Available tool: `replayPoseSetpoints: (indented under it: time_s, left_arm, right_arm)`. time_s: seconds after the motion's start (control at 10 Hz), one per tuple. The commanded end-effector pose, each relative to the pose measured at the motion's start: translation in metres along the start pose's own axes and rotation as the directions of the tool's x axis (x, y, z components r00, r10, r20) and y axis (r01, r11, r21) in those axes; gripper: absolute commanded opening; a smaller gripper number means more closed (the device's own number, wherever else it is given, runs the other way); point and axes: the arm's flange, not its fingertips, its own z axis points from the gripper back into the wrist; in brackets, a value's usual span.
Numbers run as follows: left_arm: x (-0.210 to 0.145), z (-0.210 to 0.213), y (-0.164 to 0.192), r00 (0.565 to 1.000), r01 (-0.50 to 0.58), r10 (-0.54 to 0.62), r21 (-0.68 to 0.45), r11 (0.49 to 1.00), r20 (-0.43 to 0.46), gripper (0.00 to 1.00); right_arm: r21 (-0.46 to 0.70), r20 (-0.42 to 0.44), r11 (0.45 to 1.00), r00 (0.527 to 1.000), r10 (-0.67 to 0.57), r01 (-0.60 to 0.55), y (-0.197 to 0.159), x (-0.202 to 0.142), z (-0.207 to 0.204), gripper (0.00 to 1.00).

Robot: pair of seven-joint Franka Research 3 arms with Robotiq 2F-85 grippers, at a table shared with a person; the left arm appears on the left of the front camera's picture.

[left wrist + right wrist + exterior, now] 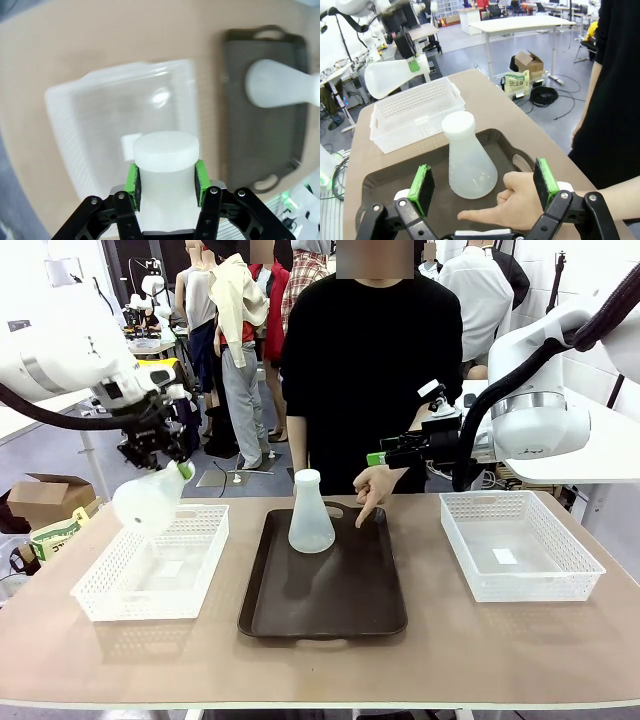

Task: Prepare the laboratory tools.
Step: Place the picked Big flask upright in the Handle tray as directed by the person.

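Over the left basket (150,575), left jaws clamp one flask (148,502); the second flask (311,512) waits on the tray (325,610), right jaws apart.

One frosted-white conical flask (147,503) tilted, neck clamped in my left gripper (185,471), above the left basket (155,575). Second flask (311,513) stands upright on the dark tray (325,595), far end.

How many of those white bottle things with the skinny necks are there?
2. One flask is held tilted in the left gripper above the left basket. The other flask stands upright on the dark tray, beside the person's pointing hand.
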Motion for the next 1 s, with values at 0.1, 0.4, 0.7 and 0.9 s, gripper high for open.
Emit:
replayPoseSetpoints:
  time_s: [0.1, 0.4, 0.7, 0.9]
  left_arm:
    - [-0.021, 0.038, -0.004, 0.934, 0.328, -0.243, -0.362, 0.872, 0.261, 0.0]
    - [-0.038, 0.066, -0.009, 0.776, 0.626, -0.401, -0.513, 0.587, 0.487, 0.0]
    - [-0.049, 0.07, -0.011, 0.717, 0.697, -0.424, -0.563, 0.444, 0.553, 0.0]
    - [-0.048, 0.073, -0.021, 0.707, 0.705, -0.429, -0.519, 0.483, 0.562, 0.0]
  right_arm:
    - [0.006, -0.01, 1.0, 1.0, -0.006, 0.006, -0.001, 0.001, 0.0, 1.0]
    - [0.006, -0.01, 1.0, 1.0, -0.006, 0.006, -0.001, 0.001, 0.0, 1.0]
    - [0.006, -0.01, 1.0, 1.0, -0.006, 0.006, -0.001, 0.001, 0.0, 1.0]
    - [0.006, -0.01, 1.0, 1.0, -0.006, 0.006, -0.001, 0.001, 0.0, 1.0]
